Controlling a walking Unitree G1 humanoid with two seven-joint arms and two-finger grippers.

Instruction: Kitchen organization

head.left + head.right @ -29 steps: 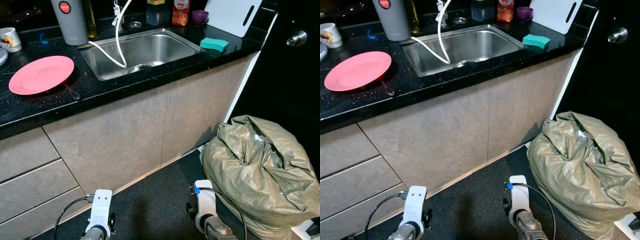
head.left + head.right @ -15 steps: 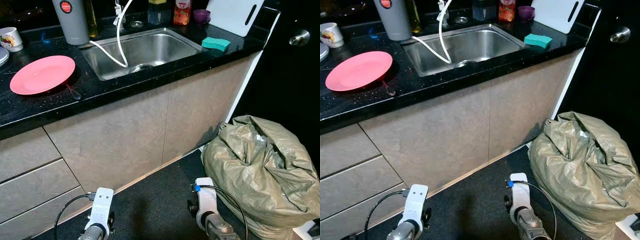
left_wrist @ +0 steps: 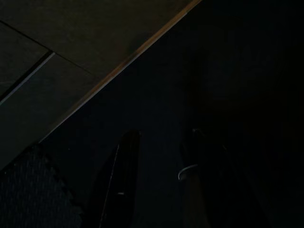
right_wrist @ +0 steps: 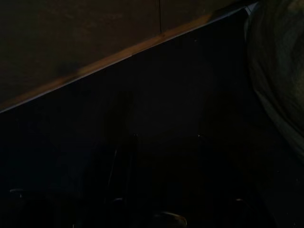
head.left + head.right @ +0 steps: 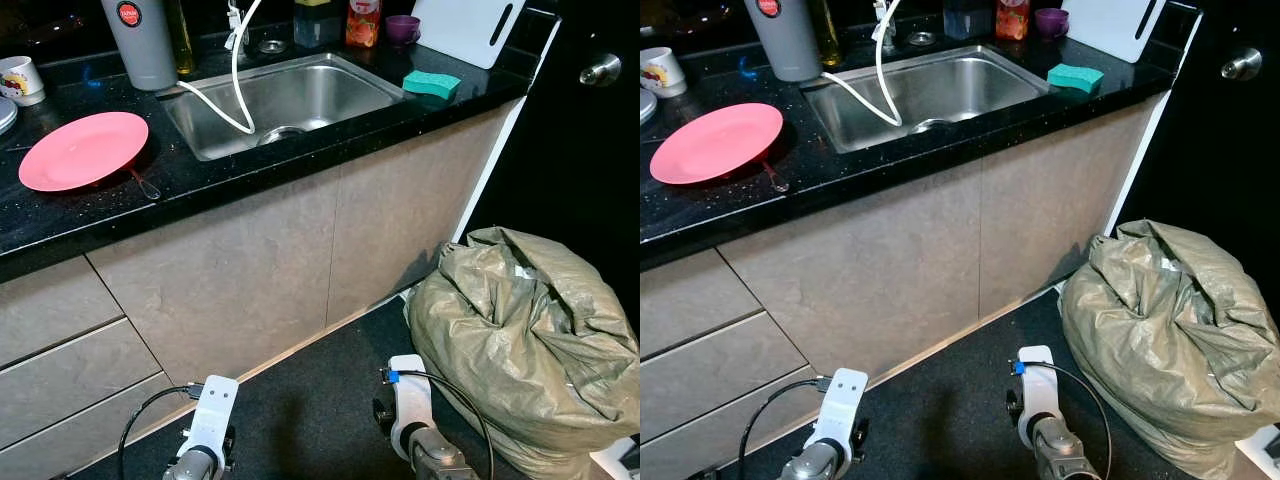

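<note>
1. Change since a second ago is slight: the left wrist (image 5: 210, 415) is seen a touch further toward 3 o'clock along the lower edge, while counter and sack have drifted together, which is read as the head camera moving; nothing has been picked up, so the organizing is judged not yet begun
2. Left gripper (image 3: 156, 183) is seen hanging idle over the dark floor (image 5: 320, 400), its two fingers set a modest gap apart with nothing between; the right gripper (image 4: 161, 180) is too dark for its opening to be told
3. At 3 o'clock the olive sack (image 5: 525, 340) crowds the right arm, so room is open only toward 9 o'clock
4. Ahead, the cabinet front (image 5: 250, 270) bars the way
5. Beyond, on the black counter (image 5: 120, 205), the pink plate (image 5: 83, 150) lies at 11 o'clock, the sink (image 5: 285, 100) at 12, the green sponge (image 5: 432, 84) near the edge at 1
</note>
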